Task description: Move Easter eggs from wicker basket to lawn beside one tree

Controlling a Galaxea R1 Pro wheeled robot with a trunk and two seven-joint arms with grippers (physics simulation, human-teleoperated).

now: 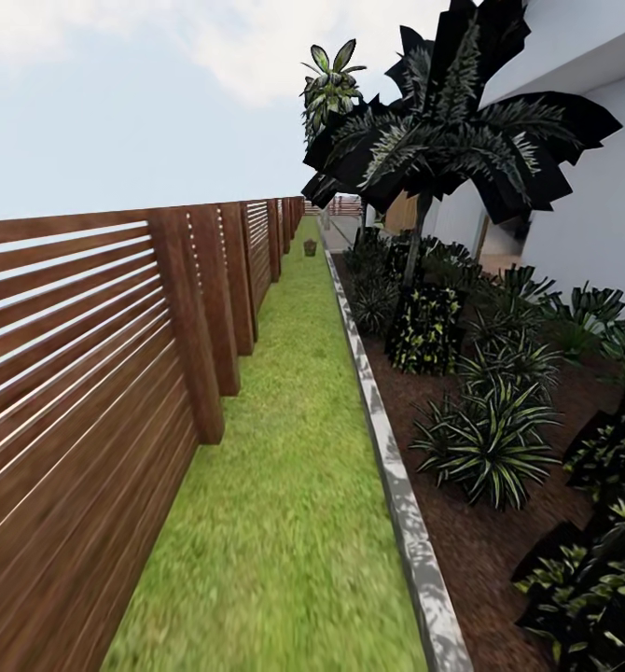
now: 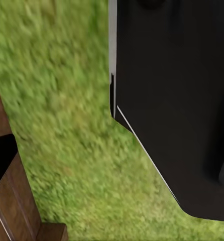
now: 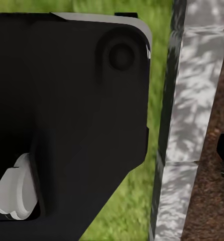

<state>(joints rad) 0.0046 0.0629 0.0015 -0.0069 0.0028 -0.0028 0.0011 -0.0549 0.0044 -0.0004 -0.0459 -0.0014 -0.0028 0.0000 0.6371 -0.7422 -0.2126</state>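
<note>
While rolling along narrow lawn (image 1: pixel 284 448), risking clipping slatted fence (image 1: pixel 89 373) at left or mounting stone kerb (image 1: pixel 387 467) at right. Wicker basket (image 1: pixel 310 247) sitting far ahead on grass. Cannot tell state of either gripper; dark robot body blocking wrist views.

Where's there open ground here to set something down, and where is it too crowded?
The free patch is the lawn, a long grass strip between the fence and the kerb, bare up to a small brown object far ahead. Beyond the kerb, the mulch bed is crowded with shrubs and a palm; only small gaps show near the kerb.
</note>
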